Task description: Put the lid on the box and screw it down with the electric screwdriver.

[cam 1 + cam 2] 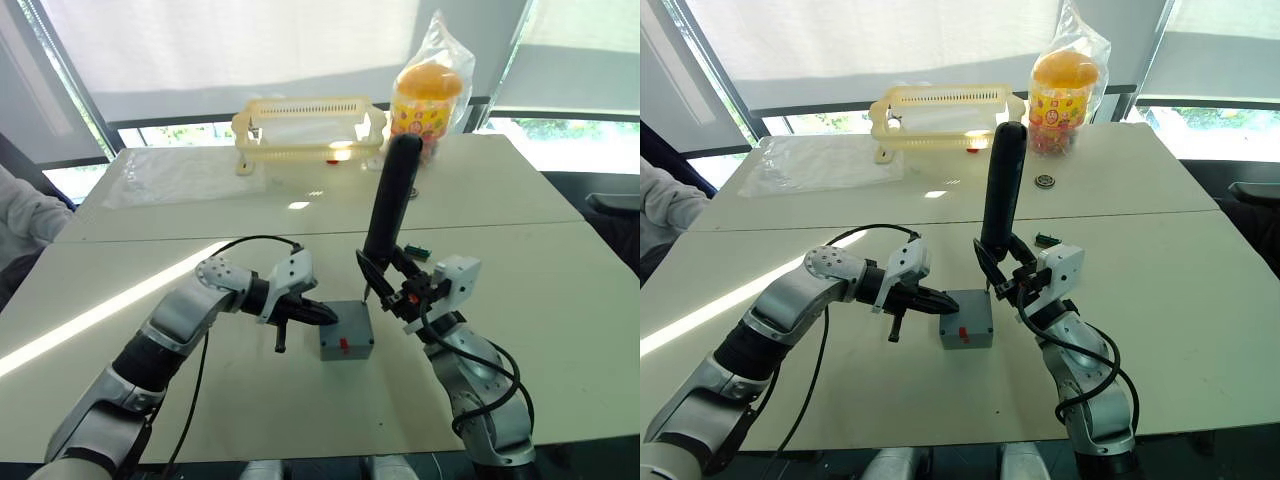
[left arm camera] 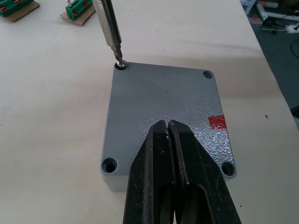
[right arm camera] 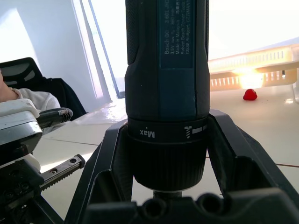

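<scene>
- Two end effectors busy: right end effector (image 1: pixel 1002 283) clamps the electric screwdriver (image 1: pixel 1002 190) upright, bit seated in a far corner screw of the lid (image 2: pixel 163 112).
- Lid sits on the box (image 1: pixel 967 322), mid desk (image 1: pixel 1160 300).
- Left end effector (image 2: pixel 172 140), fingers pressed together, pins the lid.
- Risk: a tilted bit may slip out; the box may twist if the hold-down slips.

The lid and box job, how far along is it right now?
Done: the lid sits flush on the box. In hand: the right hand holds the electric screwdriver upright with its bit in one corner hole, while the shut left hand rests on the lid as if to steady it. Left: the other three corner holes look empty, so their screws seem not yet driven.
</scene>
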Tool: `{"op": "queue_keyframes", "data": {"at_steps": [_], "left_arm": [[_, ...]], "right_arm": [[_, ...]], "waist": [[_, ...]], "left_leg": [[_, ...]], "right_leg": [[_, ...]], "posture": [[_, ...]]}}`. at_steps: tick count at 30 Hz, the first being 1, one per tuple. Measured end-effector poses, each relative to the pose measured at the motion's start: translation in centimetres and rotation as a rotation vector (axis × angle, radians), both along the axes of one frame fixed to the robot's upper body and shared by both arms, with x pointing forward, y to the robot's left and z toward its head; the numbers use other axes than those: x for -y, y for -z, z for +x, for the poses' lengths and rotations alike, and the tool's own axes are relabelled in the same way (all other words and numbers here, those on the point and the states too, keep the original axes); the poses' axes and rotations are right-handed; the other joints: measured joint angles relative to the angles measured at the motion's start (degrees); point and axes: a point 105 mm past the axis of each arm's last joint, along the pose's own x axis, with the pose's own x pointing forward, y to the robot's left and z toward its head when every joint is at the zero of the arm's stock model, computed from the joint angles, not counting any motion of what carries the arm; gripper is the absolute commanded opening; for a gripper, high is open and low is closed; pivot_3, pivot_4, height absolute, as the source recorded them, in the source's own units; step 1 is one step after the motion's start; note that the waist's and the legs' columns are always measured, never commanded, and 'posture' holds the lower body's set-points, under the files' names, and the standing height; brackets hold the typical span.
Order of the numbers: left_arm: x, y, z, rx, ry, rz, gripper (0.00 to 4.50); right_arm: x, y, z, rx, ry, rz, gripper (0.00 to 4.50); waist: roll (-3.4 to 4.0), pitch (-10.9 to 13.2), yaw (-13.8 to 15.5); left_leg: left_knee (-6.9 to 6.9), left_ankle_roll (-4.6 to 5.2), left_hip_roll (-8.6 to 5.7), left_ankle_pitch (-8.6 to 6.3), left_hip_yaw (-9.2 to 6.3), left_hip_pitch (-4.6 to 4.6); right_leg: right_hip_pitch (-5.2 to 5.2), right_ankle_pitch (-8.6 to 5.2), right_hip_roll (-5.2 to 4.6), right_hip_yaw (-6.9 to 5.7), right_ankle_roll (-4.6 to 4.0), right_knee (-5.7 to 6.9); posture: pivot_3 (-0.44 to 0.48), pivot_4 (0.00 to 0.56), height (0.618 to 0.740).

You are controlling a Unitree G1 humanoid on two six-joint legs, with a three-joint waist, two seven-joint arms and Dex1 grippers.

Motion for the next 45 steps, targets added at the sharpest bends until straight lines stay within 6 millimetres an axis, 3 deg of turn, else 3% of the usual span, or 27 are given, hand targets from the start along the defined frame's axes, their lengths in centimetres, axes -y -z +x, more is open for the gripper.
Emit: {"op": "queue_keyframes", "data": {"at_steps": [23,33,45], "left_arm": [[-0.1,0.1,0.2,0.01,-0.017,0.006,0.0],[-0.3,0.4,0.3,0.015,-0.028,0.02,0.0],[-0.3,0.6,0.1,0.017,-0.025,0.028,0.0]], "right_arm": [[-0.4,0.8,-0.6,0.05,0.002,-0.031,1.81],[-0.8,1.7,-0.2,0.087,-0.002,-0.058,1.81],[-0.6,2.3,-0.7,0.086,0.002,-0.053,1.81]], "waist": [[-0.26,-0.16,0.0],[-0.5,-0.31,0.0],[-0.73,-0.55,0.04]], "left_leg": [[0.0,0.0,0.0,0.0,0.0,0.09],[-0.2,0.03,0.03,-0.03,0.01,0.91],[-0.19,0.03,0.05,-0.03,-0.01,0.94]], "right_leg": [[0.08,0.0,0.0,0.0,0.0,0.0],[0.91,-0.04,0.0,0.0,-0.04,-0.2],[0.97,-0.12,0.0,-0.01,-0.18,-0.21]], "posture": [[0.0,0.15,0.74],[0.0,0.15,0.74],[0.0,0.15,0.74]]}}
